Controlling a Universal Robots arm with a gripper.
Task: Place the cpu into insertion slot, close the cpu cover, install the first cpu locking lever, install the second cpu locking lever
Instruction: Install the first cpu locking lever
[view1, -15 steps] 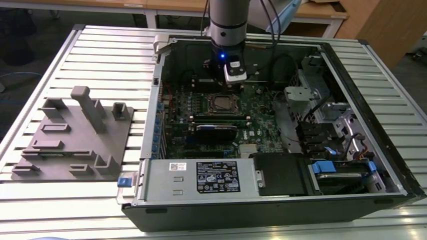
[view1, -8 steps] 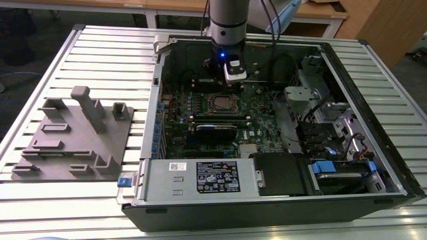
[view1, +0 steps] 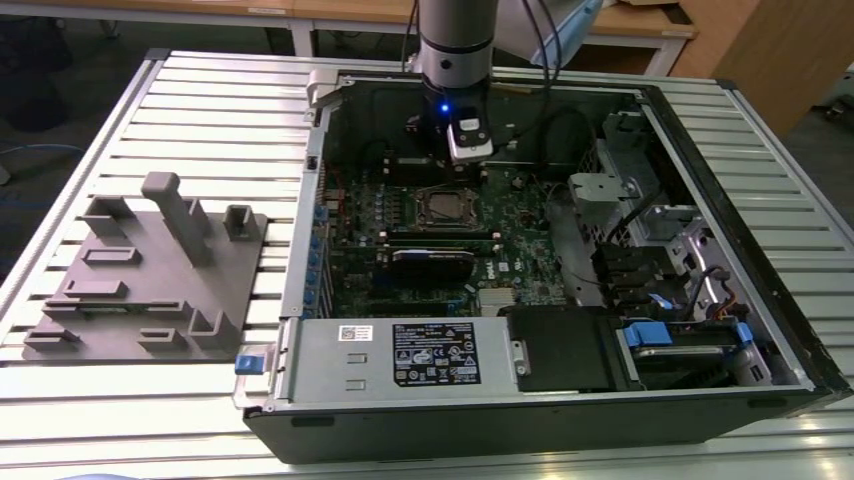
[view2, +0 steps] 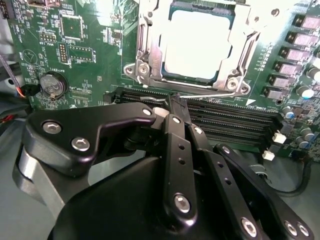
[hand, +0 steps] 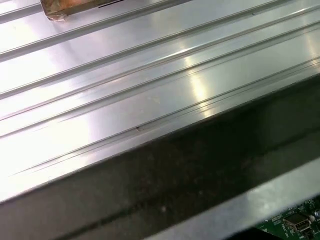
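- While the gripper (view2: 176, 102) hung low over the green board (view2: 95, 30), its 2 black fingers were closed tip to tip, right at the free end of a thin wire lever (view2: 210, 94). Whether they actually pinched it, I couldn't tell.
- The cpu (view2: 199, 45) sat flat in the insertion slot (view2: 192, 78), and its smooth metal top glared white through the window.
- The cpu cover (view2: 151, 50) lay down over it: a thin silvery stamped frame, bearing on the chip's edges, presumably to clamp it.
- The lever ran along the socket edge nearest the long black ribbed memory slots (view2: 225, 120). Latched or not was unclear.
- In the exterior view the arm stood upright inside the open case (view1: 534, 425), which sat on a ribbed aluminium table (hand: 125, 75).
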